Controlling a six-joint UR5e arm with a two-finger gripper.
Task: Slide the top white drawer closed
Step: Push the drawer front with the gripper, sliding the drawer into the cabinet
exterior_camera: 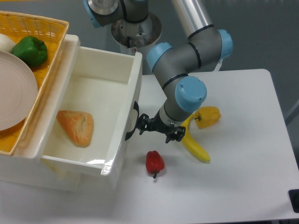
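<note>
The top white drawer (136, 82) stands pulled out to the right of the cabinet, with a piece of bread (74, 127) lying inside it. Its black curved handle (132, 122) faces the table. My gripper (156, 129) hangs just right of the drawer front, fingers spread open. The left finger (143, 126) is touching or almost touching the handle, and nothing sits between the fingers.
A red pepper (154, 162), a banana (196, 148) and a yellow pepper (208, 115) lie on the white table (243, 163) close to the gripper. The yellow wicker basket (49, 32) on the cabinet holds a green pepper (30, 50) and a plate (14, 93).
</note>
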